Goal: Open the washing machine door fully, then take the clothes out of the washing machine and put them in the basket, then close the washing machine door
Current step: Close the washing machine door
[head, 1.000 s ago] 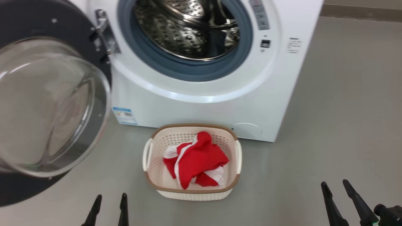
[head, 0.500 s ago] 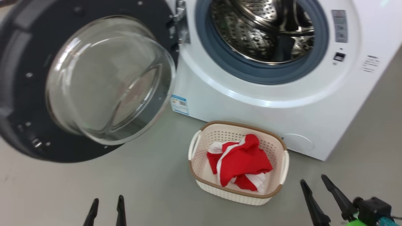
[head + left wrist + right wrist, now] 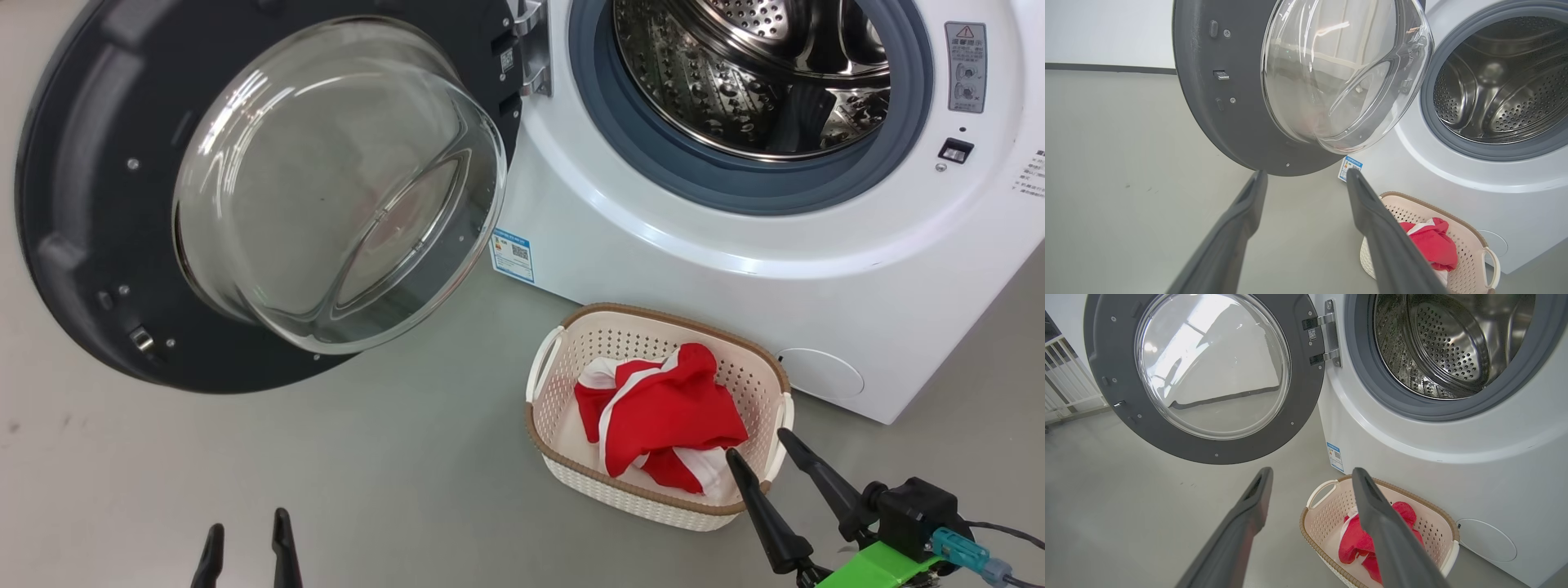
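Note:
The washing machine point(image 3: 735, 253) point(image 3: 1474, 188) point(image 3: 1453, 457) stands with its door point(image 3: 73, 204) point(image 3: 1208, 114) point(image 3: 1110, 375) swung wide open to the left, glass bowl bulging outward. Its steel drum point(image 3: 759, 73) point(image 3: 1445, 343) looks bare of fabric. On the floor in front sits the cream basket point(image 3: 563, 408) point(image 3: 1470, 253) point(image 3: 1327, 514) holding the red and white clothes point(image 3: 661, 416) point(image 3: 1431, 245) point(image 3: 1359, 543). My right gripper point(image 3: 759, 445) point(image 3: 1310, 475) is open beside the basket's near right corner, holding nothing. Low at the left my left gripper point(image 3: 249, 523) point(image 3: 1306, 175) is open and holds nothing.
Grey floor point(image 3: 286, 457) spreads under the open door and left of the basket. A round white flap point(image 3: 820, 374) and a blue sticker point(image 3: 513, 255) mark the machine's lower front. A white railing point(image 3: 1065, 384) stands far left in the right wrist view.
The head camera has swung left, so the machine and basket shifted right in view. My right gripper has come forward and now stands by the basket's right corner.

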`<state>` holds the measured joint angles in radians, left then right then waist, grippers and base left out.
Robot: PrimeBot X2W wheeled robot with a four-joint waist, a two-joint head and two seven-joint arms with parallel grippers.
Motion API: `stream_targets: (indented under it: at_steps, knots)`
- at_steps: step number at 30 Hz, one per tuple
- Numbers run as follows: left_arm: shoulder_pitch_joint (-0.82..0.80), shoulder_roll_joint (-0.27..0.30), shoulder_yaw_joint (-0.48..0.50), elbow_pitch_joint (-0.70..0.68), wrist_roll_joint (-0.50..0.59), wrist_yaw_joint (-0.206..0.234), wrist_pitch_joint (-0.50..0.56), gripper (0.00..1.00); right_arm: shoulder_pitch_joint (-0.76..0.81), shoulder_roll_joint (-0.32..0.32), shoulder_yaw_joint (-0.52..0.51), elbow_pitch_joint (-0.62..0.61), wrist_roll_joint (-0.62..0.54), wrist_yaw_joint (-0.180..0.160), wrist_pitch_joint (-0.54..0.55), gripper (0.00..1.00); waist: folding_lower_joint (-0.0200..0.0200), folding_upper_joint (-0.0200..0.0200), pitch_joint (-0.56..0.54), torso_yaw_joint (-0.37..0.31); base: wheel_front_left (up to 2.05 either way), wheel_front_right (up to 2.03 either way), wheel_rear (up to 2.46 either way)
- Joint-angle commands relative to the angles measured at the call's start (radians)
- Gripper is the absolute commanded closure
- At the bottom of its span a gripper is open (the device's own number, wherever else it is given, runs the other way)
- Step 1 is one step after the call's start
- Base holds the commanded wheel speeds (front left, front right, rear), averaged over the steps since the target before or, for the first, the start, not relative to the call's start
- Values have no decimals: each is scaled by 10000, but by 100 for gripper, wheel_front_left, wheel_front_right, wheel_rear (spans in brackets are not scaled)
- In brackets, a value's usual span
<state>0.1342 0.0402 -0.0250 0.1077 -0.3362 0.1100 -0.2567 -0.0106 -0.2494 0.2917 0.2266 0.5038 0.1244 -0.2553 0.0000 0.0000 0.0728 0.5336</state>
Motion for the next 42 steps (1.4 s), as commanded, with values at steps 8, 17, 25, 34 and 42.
stream_targets:
  at_steps: [8, 17, 25, 34, 42]
  knots:
    - [-223, 100, 625, -556, -217, -21, -51, 100, -178, -118, 111, -147, 213, 63, -65, 0, 0, 0, -87, -64, 0, 0, 0]
    - [-2110, 150, 2945, -2352, 600, -1180, -51, 100, 273, 136, -395, -273, 80, 63, -65, 0, 0, 0, -91, -142, 0, 0, 0]
    - [-4830, 1295, 4768, -1943, -98, -2237, -51, 100, 518, 311, -843, -449, -51, 63, -65, 0, 0, 0, 76, -194, 0, 0, 0]
    - [-8133, 3581, 4588, 2239, -2476, -2401, 54, 100, 664, 294, -1258, -712, -207, 63, -65, 0, 0, 0, 448, -290, 0, 0, 0]
    - [-9609, 4985, 3490, 5689, -5424, -2405, 2100, 100, 471, 105, -1252, -867, -252, 63, -65, 0, 0, 0, 1012, -579, 0, 0, 0]
